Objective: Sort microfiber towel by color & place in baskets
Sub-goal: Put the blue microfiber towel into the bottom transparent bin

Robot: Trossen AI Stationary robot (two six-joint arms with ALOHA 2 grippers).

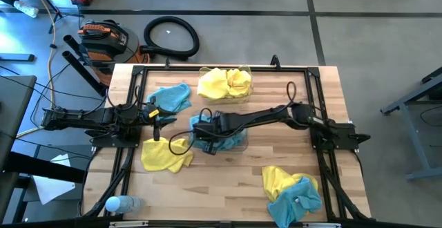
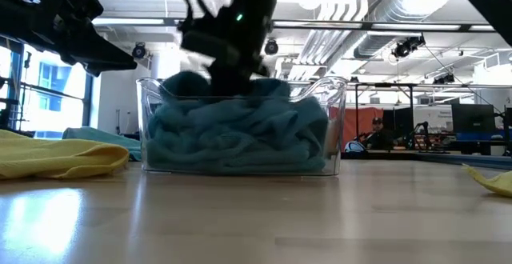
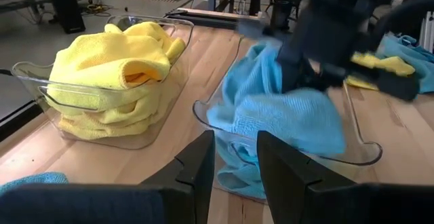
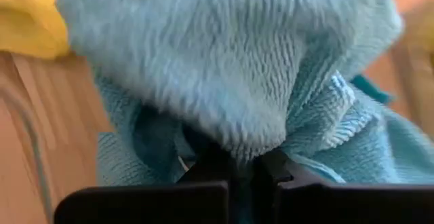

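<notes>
Two clear baskets stand on the wooden table. The far one (image 1: 224, 83) holds yellow towels (image 3: 112, 71), and the middle one (image 1: 235, 141) holds light blue towels (image 2: 240, 132). My right gripper (image 1: 202, 128) is over the middle basket, shut on a blue towel (image 3: 285, 112). My left gripper (image 3: 235, 173) waits at the table's left, open, with nothing between its fingers. Loose towels lie flat on the table: a blue one (image 1: 169, 97), a yellow one (image 1: 164, 154), and a yellow and blue heap (image 1: 291, 186). My right gripper pinches a bunched fold of the blue towel (image 4: 234, 146) between its two fingers, which come from above and slant steeply down. The towel bulges out ahead of the fingers, and its lower part (image 3: 298, 132) lies on the blue towels in the middle basket.
A clear water bottle (image 1: 123, 204) lies near the table's near left corner. Black frame rails (image 1: 128, 166) run along the table's left and right sides. Bare wood shows in the near middle of the table (image 1: 221, 186).
</notes>
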